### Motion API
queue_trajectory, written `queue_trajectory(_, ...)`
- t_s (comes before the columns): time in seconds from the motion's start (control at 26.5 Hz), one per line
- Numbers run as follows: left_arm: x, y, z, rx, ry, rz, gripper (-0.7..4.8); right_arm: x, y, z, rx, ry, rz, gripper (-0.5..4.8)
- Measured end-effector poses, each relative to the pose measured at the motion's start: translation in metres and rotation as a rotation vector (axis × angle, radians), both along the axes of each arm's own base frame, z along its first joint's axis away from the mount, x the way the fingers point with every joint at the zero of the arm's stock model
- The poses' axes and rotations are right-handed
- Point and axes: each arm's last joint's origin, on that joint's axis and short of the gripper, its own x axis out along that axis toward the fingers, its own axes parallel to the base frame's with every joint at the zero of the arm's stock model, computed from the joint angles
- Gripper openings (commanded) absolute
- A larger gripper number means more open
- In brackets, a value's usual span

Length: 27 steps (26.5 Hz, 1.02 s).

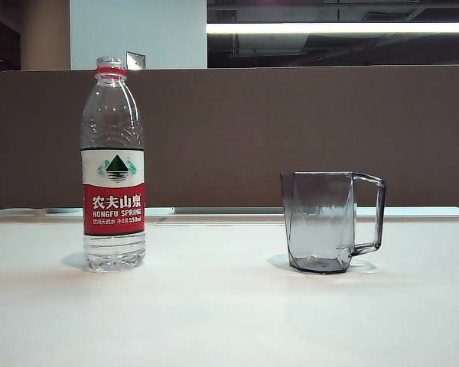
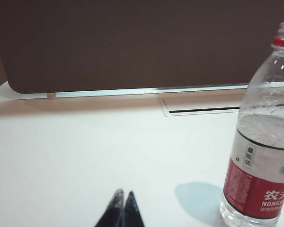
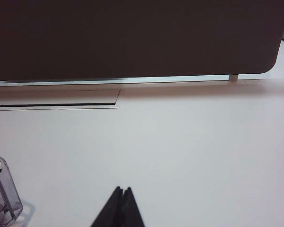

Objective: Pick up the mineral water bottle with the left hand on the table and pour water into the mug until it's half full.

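An office: brown desk partition (image 1: 291, 130) behind the white table (image 1: 214, 313), ceiling strip light (image 1: 336, 27)

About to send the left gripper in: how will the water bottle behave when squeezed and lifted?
The mineral water bottle is tall on a narrow base, so a nudge may tip it. Its thin ribbed wall will probably flex. With no cap visible, squeezing could spill water.
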Motion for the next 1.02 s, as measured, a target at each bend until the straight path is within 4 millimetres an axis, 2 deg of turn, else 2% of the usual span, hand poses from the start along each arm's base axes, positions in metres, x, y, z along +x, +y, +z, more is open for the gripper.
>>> queue_trajectory(0.45,0.000,0.000,0.002,-0.020,-0.018,-0.001,-0.05,-0.001,0.000,0.004,0.002,-0.011,0.001,-0.01)
queue_trajectory(0.49,0.000,0.000,0.004,-0.037,-0.035,-0.001,-0.05,-0.002,0.000,0.008,0.006,-0.020,0.002,-0.01)
queue_trajectory(0.53,-0.001,0.000,0.011,-0.079,-0.081,-0.006,-0.05,-0.005,0.000,0.023,0.033,-0.049,0.002,-0.02)
queue_trajectory(0.57,-0.004,0.000,0.022,-0.112,-0.130,-0.011,-0.05,-0.008,0.000,0.037,0.049,-0.081,0.003,-0.02)
queue_trajectory(0.68,-0.010,0.000,0.048,-0.139,-0.217,-0.019,-0.05,-0.015,0.000,0.060,0.058,-0.121,0.004,-0.02)
queue_trajectory(0.87,-0.006,0.000,0.070,-0.141,-0.194,-0.018,-0.05,-0.017,0.000,0.092,0.060,-0.158,0.005,-0.02)
queue_trajectory(1.02,0.005,0.000,0.083,-0.139,-0.144,-0.015,-0.05,-0.010,0.000,0.113,0.060,-0.134,0.005,-0.02)
